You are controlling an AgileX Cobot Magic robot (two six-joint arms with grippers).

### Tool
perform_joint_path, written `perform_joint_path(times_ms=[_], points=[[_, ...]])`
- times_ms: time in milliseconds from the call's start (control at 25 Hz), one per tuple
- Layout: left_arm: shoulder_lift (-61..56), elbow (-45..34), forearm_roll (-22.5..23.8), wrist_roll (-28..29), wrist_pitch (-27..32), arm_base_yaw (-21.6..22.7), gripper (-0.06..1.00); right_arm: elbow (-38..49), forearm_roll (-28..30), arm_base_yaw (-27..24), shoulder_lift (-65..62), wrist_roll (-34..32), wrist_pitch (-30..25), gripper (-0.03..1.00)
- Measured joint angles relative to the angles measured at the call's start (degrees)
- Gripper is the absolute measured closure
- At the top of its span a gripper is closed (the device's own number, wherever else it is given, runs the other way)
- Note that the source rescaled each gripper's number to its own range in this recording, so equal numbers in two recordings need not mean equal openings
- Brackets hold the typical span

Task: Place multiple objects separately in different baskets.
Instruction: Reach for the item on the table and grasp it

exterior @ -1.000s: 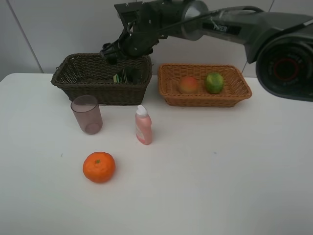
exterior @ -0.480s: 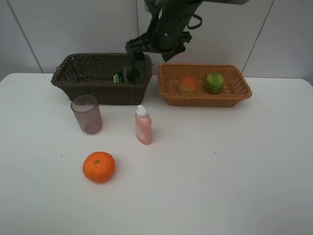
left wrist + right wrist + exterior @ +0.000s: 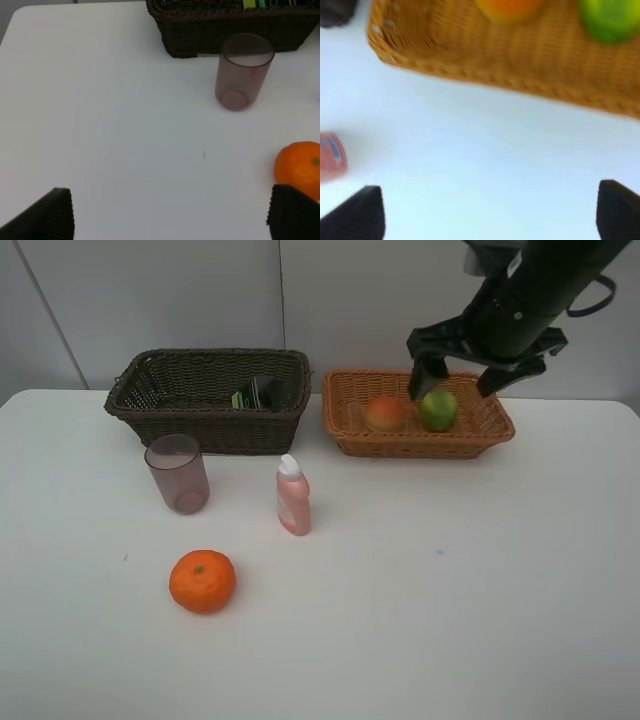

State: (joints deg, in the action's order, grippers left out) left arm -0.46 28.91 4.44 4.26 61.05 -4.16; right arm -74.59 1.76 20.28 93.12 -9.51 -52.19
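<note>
On the white table stand a mauve cup (image 3: pixel 178 473) (image 3: pixel 243 70) and a pink white-capped bottle (image 3: pixel 293 496), with an orange tangerine (image 3: pixel 202 581) (image 3: pixel 300 167) in front of them. A dark green bottle (image 3: pixel 258 394) lies in the dark brown basket (image 3: pixel 150 410). The light tan basket (image 3: pixel 420 446) (image 3: pixel 470 55) holds a peach (image 3: pixel 385 413) and a lime (image 3: pixel 437 409). My right gripper (image 3: pixel 462 375) (image 3: pixel 489 212) hangs open and empty above the tan basket. My left gripper (image 3: pixel 175 215) is open and empty over bare table, short of the cup and tangerine.
Both baskets sit side by side along the back of the table against a grey wall. The right wrist view is blurred; the pink bottle (image 3: pixel 330 155) shows at its edge. The table's left edge (image 3: pixel 7 30) is visible in the left wrist view.
The right arm has swung from above the dark brown basket across to above the tan basket. None of the objects on the table has moved.
</note>
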Motion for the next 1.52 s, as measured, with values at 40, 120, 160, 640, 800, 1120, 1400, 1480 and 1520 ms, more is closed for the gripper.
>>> perform_joint_path(times_ms=[40,120,160,640,800,1120,1400,1480,1520], points=[[0.0,0.0,0.0,0.0,0.0,0.0,-0.06,2.1,-0.2,-0.7,-2.5,0.0,-0.1,0.12],[0.0,0.0,0.0,0.0,0.0,0.0,-0.06,5.5,-0.7,-2.0,-7.1,-0.1,-0.6,0.12],[0.0,0.0,0.0,0.0,0.0,0.0,-0.06,7.2,-1.0,-2.4,-9.6,-0.1,-0.8,0.12],[0.0,0.0,0.0,0.0,0.0,0.0,-0.06,22.4,-1.8,-1.9,-39.1,-0.1,-2.3,0.12],[0.0,0.0,0.0,0.0,0.0,0.0,-0.06,24.3,-1.8,-0.1,-49.7,-0.1,-4.6,0.12],[0.0,0.0,0.0,0.0,0.0,0.0,-0.06,27.6,-1.4,1.0,-64.5,1.4,-5.3,0.12],[0.0,0.0,0.0,0.0,0.0,0.0,-0.06,35.9,-1.4,1.0,-78.1,1.4,-5.3,0.12],[0.0,0.0,0.0,0.0,0.0,0.0,-0.06,38.8,-1.4,1.0,-82.0,1.4,-5.3,0.12],[0.0,0.0,0.0,0.0,0.0,0.0,-0.06,39.9,-1.4,1.0,-84.1,1.4,-5.3,0.12]])
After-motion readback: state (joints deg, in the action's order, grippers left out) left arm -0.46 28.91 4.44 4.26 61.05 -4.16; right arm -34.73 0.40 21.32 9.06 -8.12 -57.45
